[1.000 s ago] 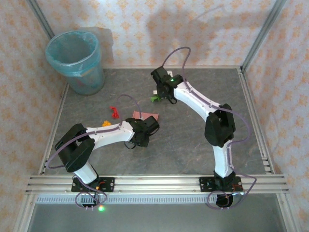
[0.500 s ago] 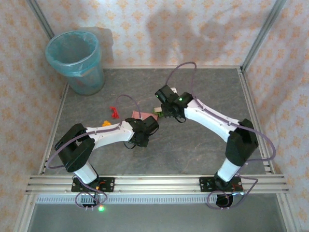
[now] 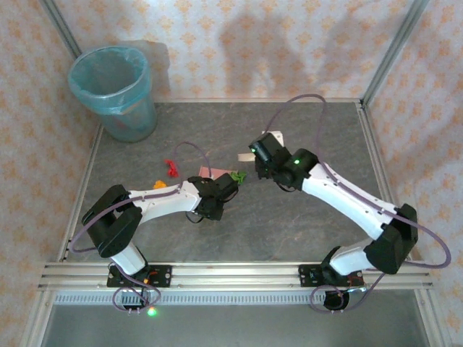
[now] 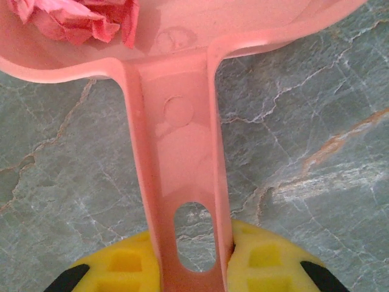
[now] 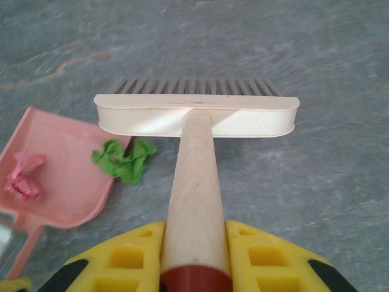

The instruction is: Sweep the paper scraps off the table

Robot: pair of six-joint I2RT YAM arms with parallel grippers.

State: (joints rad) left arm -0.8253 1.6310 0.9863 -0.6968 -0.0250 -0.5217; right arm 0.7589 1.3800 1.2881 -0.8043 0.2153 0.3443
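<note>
Dustpan: pink dustpan (image 5: 55, 170) lies flat on the table (image 3: 311, 130), roughly mid-table; its open lip faces the brush
Left gripper: left gripper (image 4: 194, 267) clamped narrow on the dustpan's handle, a yellow finger on either side
Right gripper: right gripper (image 5: 194, 258) closed on the wooden handle of the brush (image 5: 196, 115); bristles raised clear of the table just past the dustpan's lip
Scraps: pink wad (image 5: 21, 176) inside the dustpan; green wad (image 5: 124, 159) at the dustpan's lip, overlapping its edge, between dustpan and brush; red wad (image 3: 171, 168) and orange wad (image 3: 158, 183) on the table left of the dustpan, near but apart
Edges: side rail (image 3: 376, 159) well right of the dustpan; bin (image 3: 116, 90) far left of the dustpan, in the corner
Open room: broad table surface right of and beyond the dustpan, up to the rail
</note>
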